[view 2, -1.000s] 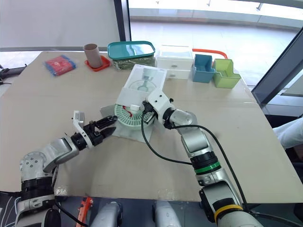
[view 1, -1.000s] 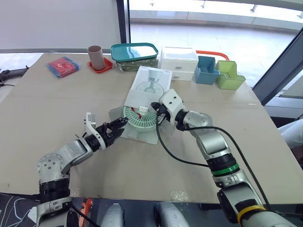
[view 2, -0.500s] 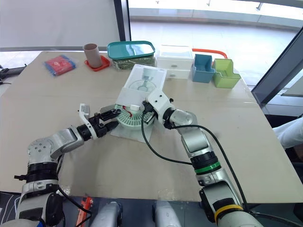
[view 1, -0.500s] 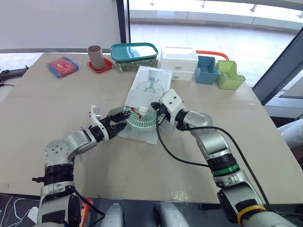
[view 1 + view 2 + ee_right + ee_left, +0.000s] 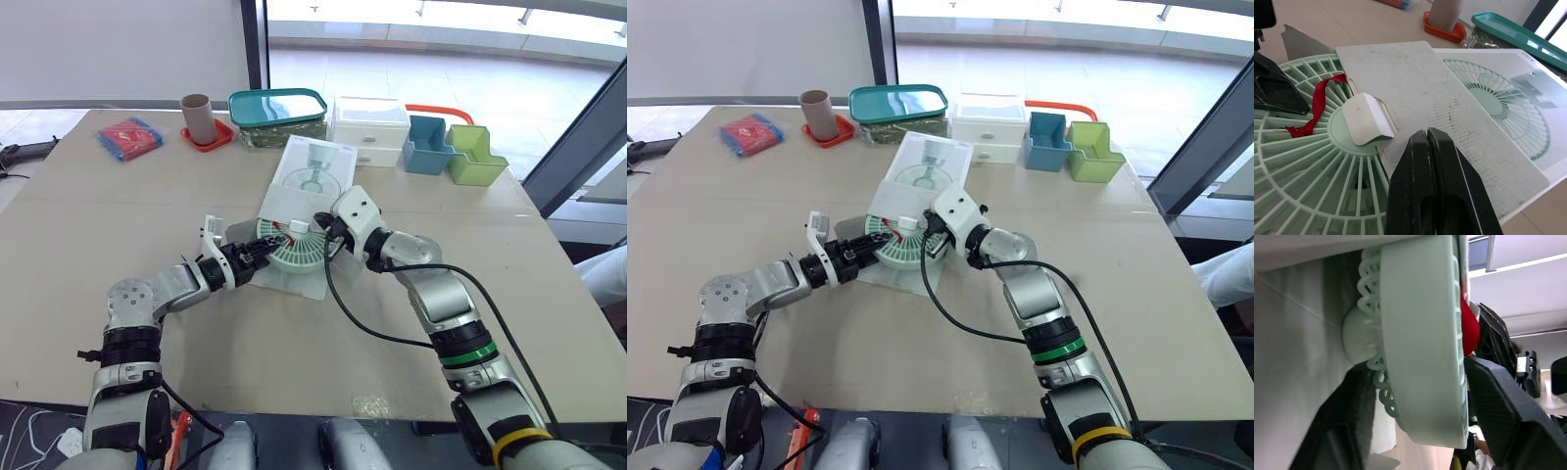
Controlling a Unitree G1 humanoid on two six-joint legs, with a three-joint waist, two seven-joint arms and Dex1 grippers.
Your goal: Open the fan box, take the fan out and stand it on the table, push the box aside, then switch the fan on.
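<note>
fan (image 5: 299, 253): light, stiff plastic, ribs likely brittle; grip the rim
left gripper (image 5: 265, 249): jaws spread astride that rim
right gripper (image 5: 1426, 136): jaws pressed together, empty

Setting. A broad beige table (image 5: 88, 225) spans the near and middle ground. At far left stands a plain white wall (image 5: 118, 49), ending at a dark upright window post (image 5: 253, 44). Glazing runs right from the post, with a pale floor (image 5: 490, 78) beyond it in bright daylight. A dark slanted frame member (image 5: 578, 147) crosses the far right.
</note>
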